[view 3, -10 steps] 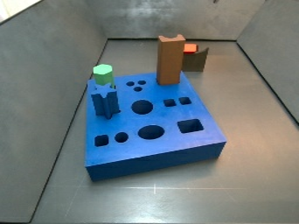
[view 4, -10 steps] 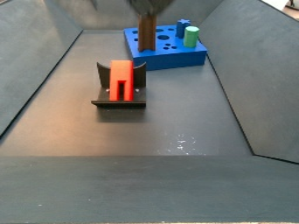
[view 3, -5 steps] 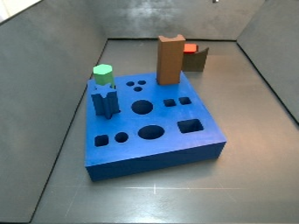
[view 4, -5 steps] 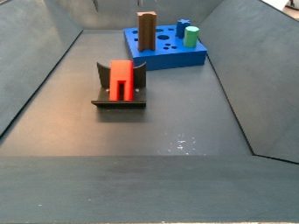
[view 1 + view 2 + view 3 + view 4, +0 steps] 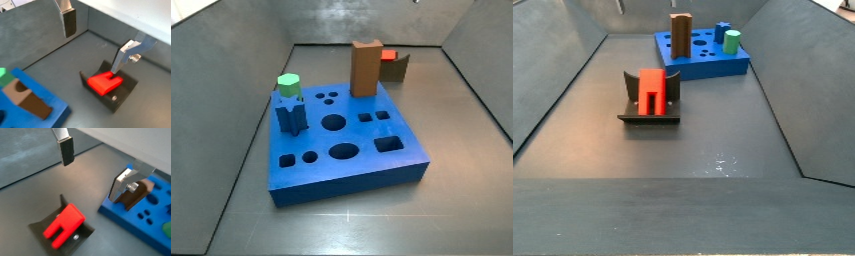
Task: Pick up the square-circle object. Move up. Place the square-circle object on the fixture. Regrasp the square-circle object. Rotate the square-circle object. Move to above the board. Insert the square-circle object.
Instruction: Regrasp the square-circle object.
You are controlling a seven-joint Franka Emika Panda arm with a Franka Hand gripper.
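I see the small red square-circle object (image 5: 651,91) resting in the dark L-shaped fixture (image 5: 648,113), well below my gripper (image 5: 97,37), its fingers (image 5: 69,23) spread wide and empty.

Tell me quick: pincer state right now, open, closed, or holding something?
Pincer: open, holding nothing, hanging above the small bright red square-circle block, which rests in the dark L-shaped fixture.

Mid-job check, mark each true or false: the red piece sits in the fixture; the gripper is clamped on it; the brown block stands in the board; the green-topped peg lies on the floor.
1. The square-circle object sits in the fixture. True.
2. The gripper is clamped on it. False: its fingers are spread wide, above the piece and holding nothing.
3. The brown block stands upright in the board. True.
4. The green-topped peg lies on the floor. False: it stands in the board.
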